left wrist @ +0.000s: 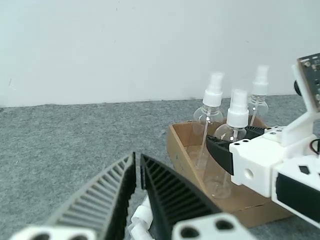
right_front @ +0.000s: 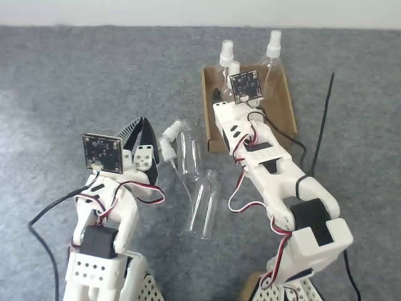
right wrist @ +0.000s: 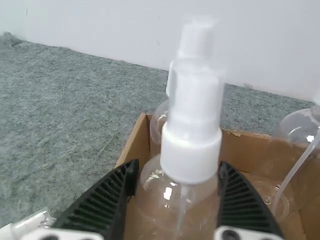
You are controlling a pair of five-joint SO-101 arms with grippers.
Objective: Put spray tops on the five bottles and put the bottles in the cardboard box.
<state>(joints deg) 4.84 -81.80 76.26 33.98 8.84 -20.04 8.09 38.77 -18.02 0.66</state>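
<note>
Inside the cardboard box [left wrist: 257, 212], my right gripper [right wrist: 177, 167] has its black ribbed jaws part open on either side of a clear plastic bottle [right wrist: 152, 197]. That bottle stands upright, its long axis vertical. Its white spray top [right wrist: 192, 142] points straight up, and a thin dip tube shows through the clear wall. A second capped bottle [left wrist: 213, 112] and a third capped bottle [left wrist: 260, 97] stand upright in the same box, farther from the arms, nozzles up.

On the grey carpet [right_front: 75, 75] between my two arms, two more clear bottles lie on their sides, well apart from the box's contents. The uncapped bottle [right_front: 205, 204] lies with its base toward the arms and its bare neck pointing away. The other lying bottle [right_front: 189, 153] runs almost parallel, its neck also pointing away. Two small white tops [right_front: 166, 150] lie just beside that neck end; I cannot tell whether either is fitted.

My left gripper [left wrist: 137, 159] sits just beside those tops, its jaws pressed nearly together on nothing.
</note>
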